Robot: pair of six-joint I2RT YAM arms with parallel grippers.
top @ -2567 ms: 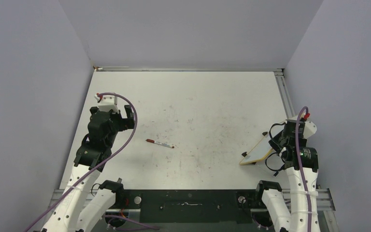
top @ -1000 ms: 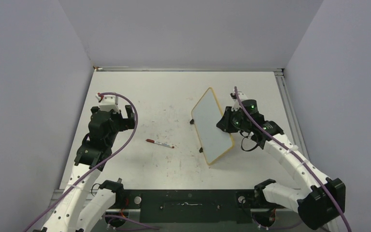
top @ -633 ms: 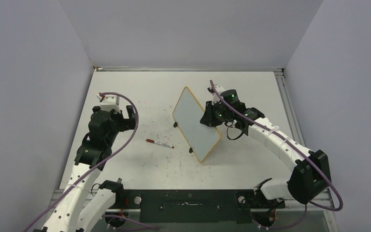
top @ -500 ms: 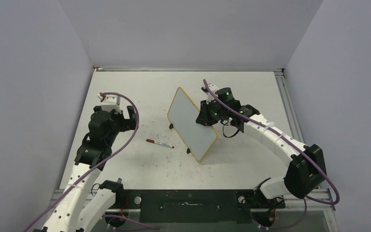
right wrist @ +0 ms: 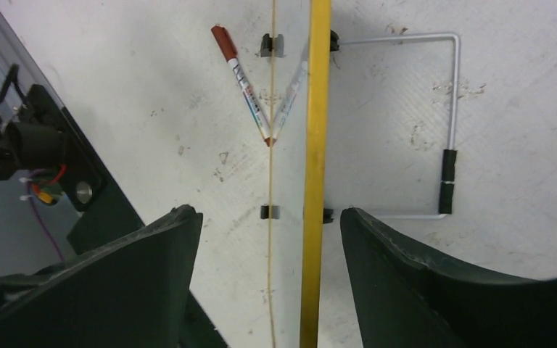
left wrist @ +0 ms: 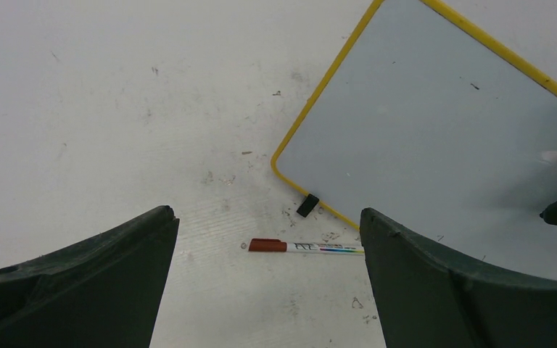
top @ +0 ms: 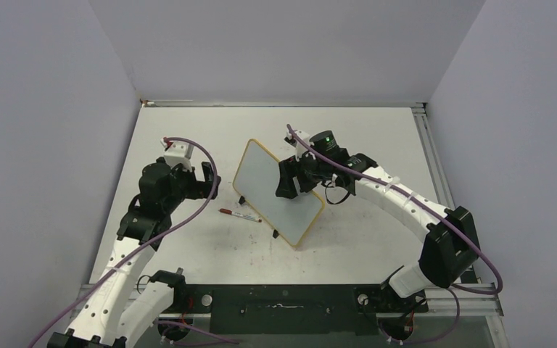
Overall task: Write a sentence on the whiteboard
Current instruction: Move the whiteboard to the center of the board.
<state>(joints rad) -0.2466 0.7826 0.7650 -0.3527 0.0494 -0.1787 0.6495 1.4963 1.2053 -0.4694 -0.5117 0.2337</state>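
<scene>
The whiteboard point(top: 267, 194) stands tilted on its wire stand point(right wrist: 446, 109) at the table's middle, yellow rim point(right wrist: 318, 145) edge-on in the right wrist view. Its face point(left wrist: 442, 138) is bare; the sentence is not in view. My right gripper point(top: 290, 183) straddles the board's upper edge, open, its jaws point(right wrist: 270, 212) apart on both sides of the rim without touching it. A red-capped white marker point(top: 241, 215) lies flat just left of the board's foot. My left gripper point(top: 197, 180) hovers open above and behind the marker point(left wrist: 304, 247), with nothing between its fingers point(left wrist: 266, 212).
The tabletop point(top: 348, 130) is white and scuffed, walled on three sides. A metal rail point(top: 428, 145) runs along its right edge. The black base bar point(top: 283, 304) with both arm mounts sits at the near edge.
My right arm carried the whiteboard from the right edge to the table's middle, set it standing beside the marker and opened its jaws. My left arm reached slightly forward and right.
</scene>
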